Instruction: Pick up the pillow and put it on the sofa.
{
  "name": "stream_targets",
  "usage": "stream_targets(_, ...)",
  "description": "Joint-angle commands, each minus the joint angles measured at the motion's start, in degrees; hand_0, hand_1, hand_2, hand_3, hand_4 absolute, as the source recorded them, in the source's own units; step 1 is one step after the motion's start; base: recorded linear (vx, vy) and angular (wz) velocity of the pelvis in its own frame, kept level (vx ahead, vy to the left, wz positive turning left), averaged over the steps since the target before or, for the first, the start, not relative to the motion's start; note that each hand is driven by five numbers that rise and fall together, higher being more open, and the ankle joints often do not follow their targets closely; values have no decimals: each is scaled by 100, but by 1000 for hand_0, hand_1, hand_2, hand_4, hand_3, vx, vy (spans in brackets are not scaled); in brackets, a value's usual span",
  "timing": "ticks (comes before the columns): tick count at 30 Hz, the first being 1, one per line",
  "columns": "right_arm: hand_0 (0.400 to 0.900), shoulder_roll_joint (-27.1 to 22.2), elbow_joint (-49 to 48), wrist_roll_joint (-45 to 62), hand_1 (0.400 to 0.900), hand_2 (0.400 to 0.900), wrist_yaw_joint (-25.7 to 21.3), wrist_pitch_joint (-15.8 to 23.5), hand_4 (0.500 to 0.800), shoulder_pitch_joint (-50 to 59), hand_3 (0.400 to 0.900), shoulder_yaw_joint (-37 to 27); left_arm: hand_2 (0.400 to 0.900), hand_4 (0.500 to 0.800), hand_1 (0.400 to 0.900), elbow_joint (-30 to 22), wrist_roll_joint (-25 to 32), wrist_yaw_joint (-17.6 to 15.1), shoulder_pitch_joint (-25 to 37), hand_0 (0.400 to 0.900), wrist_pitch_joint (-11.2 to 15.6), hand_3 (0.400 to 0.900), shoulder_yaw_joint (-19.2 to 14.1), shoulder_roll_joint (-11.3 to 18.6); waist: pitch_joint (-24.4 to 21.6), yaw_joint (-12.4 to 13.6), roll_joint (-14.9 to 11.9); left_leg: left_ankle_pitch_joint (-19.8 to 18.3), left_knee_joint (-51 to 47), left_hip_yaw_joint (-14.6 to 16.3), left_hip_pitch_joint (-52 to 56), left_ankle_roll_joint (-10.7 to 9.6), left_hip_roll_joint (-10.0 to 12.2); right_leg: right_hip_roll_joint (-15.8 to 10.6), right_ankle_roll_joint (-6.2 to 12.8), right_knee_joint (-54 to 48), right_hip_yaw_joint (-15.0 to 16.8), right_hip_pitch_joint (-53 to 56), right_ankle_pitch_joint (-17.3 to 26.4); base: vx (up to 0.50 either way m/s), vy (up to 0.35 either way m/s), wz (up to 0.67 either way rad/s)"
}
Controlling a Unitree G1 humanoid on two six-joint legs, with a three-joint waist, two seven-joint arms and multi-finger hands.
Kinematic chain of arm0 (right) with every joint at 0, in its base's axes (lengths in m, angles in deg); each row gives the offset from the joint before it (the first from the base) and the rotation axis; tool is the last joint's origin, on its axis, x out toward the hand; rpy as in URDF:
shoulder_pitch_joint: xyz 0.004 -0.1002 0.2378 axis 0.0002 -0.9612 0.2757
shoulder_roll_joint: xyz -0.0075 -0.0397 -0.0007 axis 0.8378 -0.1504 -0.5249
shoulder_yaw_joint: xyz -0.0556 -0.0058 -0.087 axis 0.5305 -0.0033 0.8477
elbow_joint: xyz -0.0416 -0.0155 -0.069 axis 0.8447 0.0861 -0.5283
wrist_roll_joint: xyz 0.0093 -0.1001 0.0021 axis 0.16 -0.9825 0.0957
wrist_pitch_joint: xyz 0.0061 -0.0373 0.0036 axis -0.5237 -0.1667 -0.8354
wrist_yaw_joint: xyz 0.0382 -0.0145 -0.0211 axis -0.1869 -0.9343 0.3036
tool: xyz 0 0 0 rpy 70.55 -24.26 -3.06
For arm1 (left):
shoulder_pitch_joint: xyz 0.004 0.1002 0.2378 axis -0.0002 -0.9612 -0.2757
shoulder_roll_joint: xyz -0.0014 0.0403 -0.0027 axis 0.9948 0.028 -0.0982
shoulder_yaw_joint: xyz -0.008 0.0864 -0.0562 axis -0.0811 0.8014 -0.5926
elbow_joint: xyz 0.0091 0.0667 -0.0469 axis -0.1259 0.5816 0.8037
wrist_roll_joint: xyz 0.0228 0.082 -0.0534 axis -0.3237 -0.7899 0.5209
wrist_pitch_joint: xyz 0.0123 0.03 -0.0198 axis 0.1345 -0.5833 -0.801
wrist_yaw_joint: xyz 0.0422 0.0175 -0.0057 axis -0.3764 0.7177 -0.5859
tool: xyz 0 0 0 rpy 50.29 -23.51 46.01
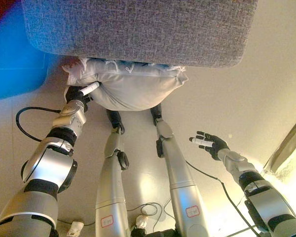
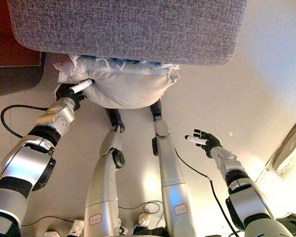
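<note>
The right hand (image 1: 210, 143) is hovering over the floor (image 1: 266, 79) with fingers spread, holding nothing, well apart from the pillow (image 1: 133, 86). The left hand (image 1: 81, 93) is gripping the white pillow's left end, fingers curled into the fabric. Beyond, the pillow is lying on the floor against the grey sofa (image 1: 143, 27).

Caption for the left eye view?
Left hand grips the white pillow at the grey sofa's front edge; right hand hangs open, apart.
</note>
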Motion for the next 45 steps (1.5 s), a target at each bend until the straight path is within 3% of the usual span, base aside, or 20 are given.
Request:
stream_targets(1,900,-252,-1,63,900,900,-99,-22,800,-694,900,78,400,500,400,-271,262,149,517,400,359,400,-155,-247,16,-24,87,-1092,906,-59,242,-524,41,260,198,-302,-17,558,-494,-19,15,6)
stream_targets(13,900,-128,75,-74,900,900,-165,-165,800,-963,900,107,400,500,400,-422,-419,195,-197,400,148,400,-100,-321,16,72,97,-1044,756,174,1414,-533,57,180,164,-458,-152,1702,-490,-17,4,2)
stream_targets(21,900,143,284,-387,900,900,-205,-542,800,-1293,900,-58,400,500,400,-582,-1213,495,-1118,400,19,400,-197,-500,7,255,59,-1021,248,248,2842,-500,-55,51,220,-850,-348,3154,-485,22,-10,-3)
stream_targets(28,900,233,482,-1001,900,900,-2,-628,800,-1857,900,-146,400,500,400,-754,-2015,662,-2011,400,162,400,-175,-649,-568,394,137,-1024,-326,254,4020,-432,-159,-66,301,-1191,-379,4281,-579,83,4,-9)
stream_targets(34,900,393,664,-1405,900,900,64,-741,800,-2525,900,-406,400,500,400,-1009,-2555,594,-3073,400,184,400,-229,-882,-1368,478,340,-1024,-1079,133,5206,-353,-350,-115,400,-1903,-417,5508,-527,179,27,-4)
stream_targets(38,900,477,814,-1354,900,900,28,-868,800,-2811,900,-612,400,500,400,-1222,-2926,589,-3452,400,155,400,-226,-938,-1758,531,464,-1054,-1384,68,5782,-308,-403,-107,418,-2216,-489,6065,-485,161,-9,10)
stream_targets(43,900,575,861,-1208,900,900,-53,-1052,800,-3110,900,-788,400,500,400,-1523,-3703,821,-3572,400,-20,400,-166,-606,-2188,598,607,-1107,-1567,34,6262,-244,-465,-112,414,-2402,-566,6531,-475,130,-20,12)
stream_targets(45,900,585,893,-1124,900,900,-95,-1062,800,-3185,900,-830,400,500,400,-1607,-3968,1087,-3436,400,-140,400,-128,-338,-2285,604,659,-1143,-1585,14,6390,-215,-481,-97,398,-2382,-576,6655,-532,110,-29,12)
